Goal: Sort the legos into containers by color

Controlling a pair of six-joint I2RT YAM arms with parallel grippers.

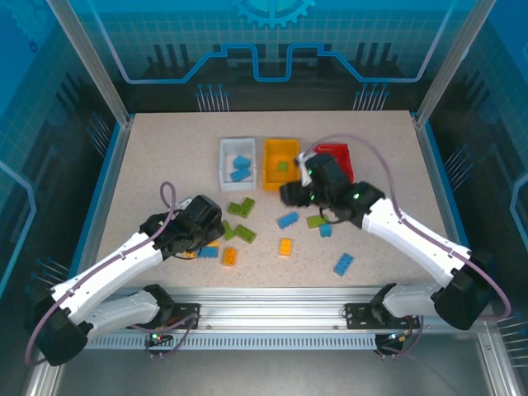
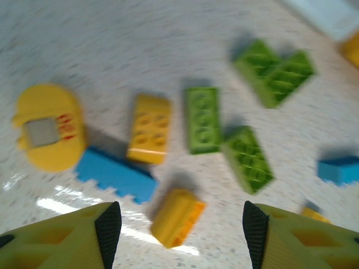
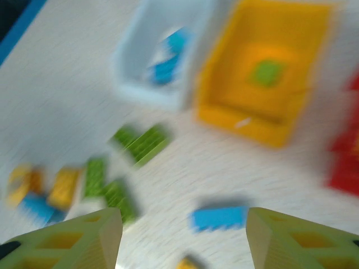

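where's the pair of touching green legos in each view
Top external: green lego pair mid-table, just in front of the white bin.
Left wrist: green lego pair upper right, white bin corner beyond it.
Right wrist: green lego pair left of centre, below the white bin.
Shared landmark: the white bin.

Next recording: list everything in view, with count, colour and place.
table: one, speckled beige, under everything
white bin: one, white-grey, left of the bin row
yellow bin: one, yellow-orange, middle of the row
red bin: one, red, right end, partly behind the right arm
binned blue bricks: two, blue, in the white bin
binned green brick: one, green, in the yellow bin
loose green bricks: five, green, table centre
loose blue bricks: four, blue, scattered
loose yellow bricks: at least three, yellow-orange, near centre
round piece: one, yellow, by the left gripper
left arm: white
right arm: white
left gripper: open
right gripper: open
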